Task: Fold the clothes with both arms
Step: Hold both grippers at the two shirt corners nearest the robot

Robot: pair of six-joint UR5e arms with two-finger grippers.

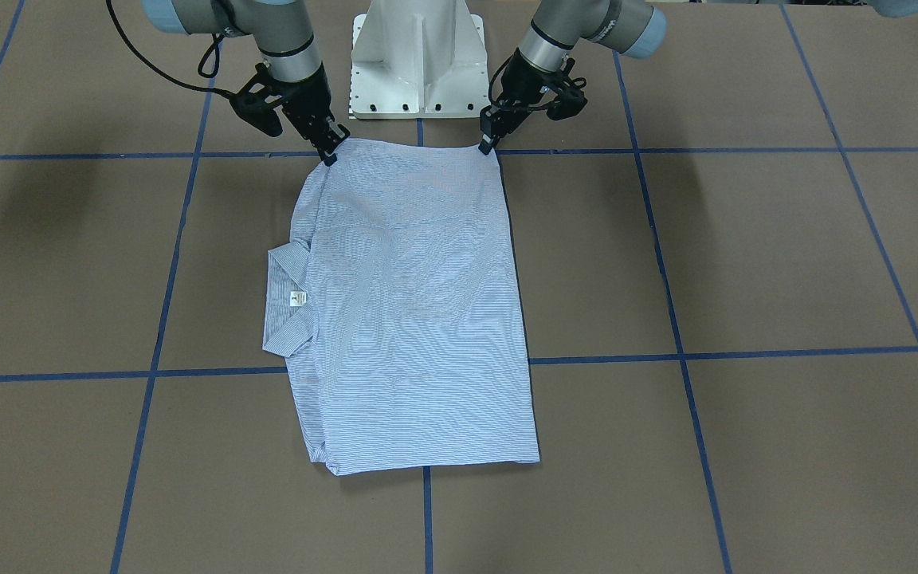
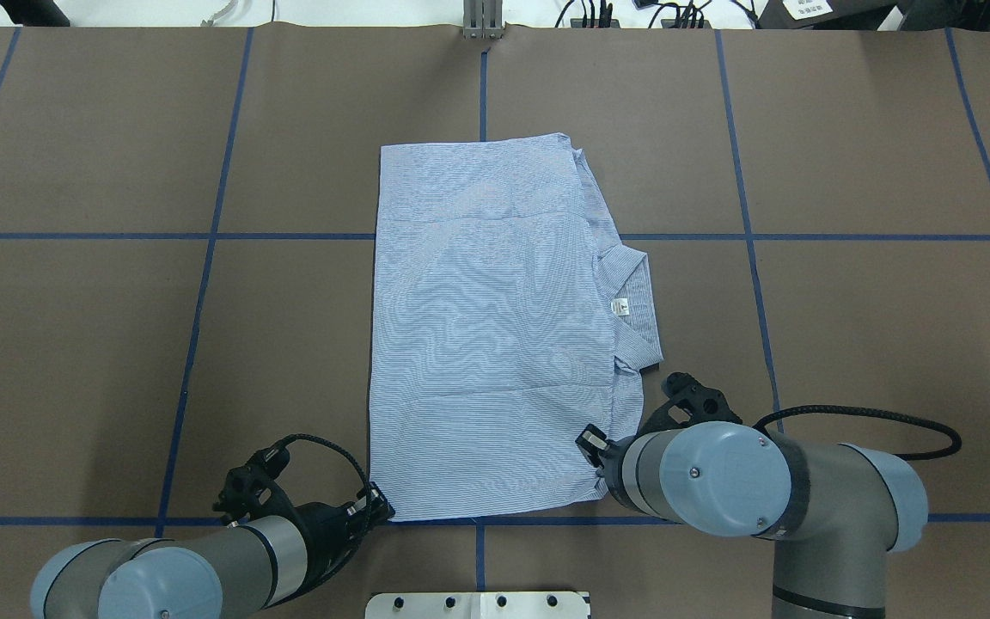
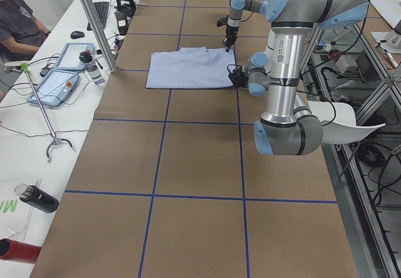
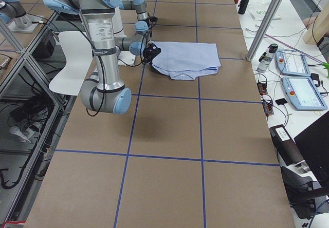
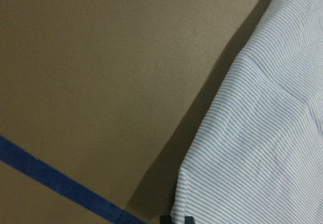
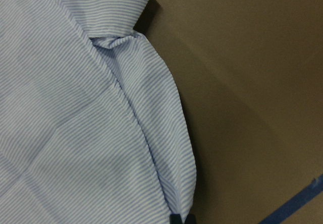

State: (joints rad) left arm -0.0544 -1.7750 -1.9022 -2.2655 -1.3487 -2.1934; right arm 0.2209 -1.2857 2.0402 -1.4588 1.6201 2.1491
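Tabletop (image 2: 74, 361) is covered in brown paper, with blue tape (image 2: 117, 234) lines splitting it into big squares. Along the edge opposite the robot there's a white bench (image 3: 19, 159) with a bunch of stuff on it: two pendants (image 3: 55, 86), a keyboard (image 3: 100, 12), a mouse (image 3: 77, 34), a black bottle (image 3: 37, 198) and a metal grabber stick (image 3: 39, 102). An alu post (image 3: 94, 27) stands at that same edge. Someone in a dark tee (image 3: 19, 21) sits at the bench. Past the robot-side edge there's a white chair shell (image 4: 67, 58) and metal framing with loose cables (image 4: 25, 105) down low. The light is even and the shadows are soft.
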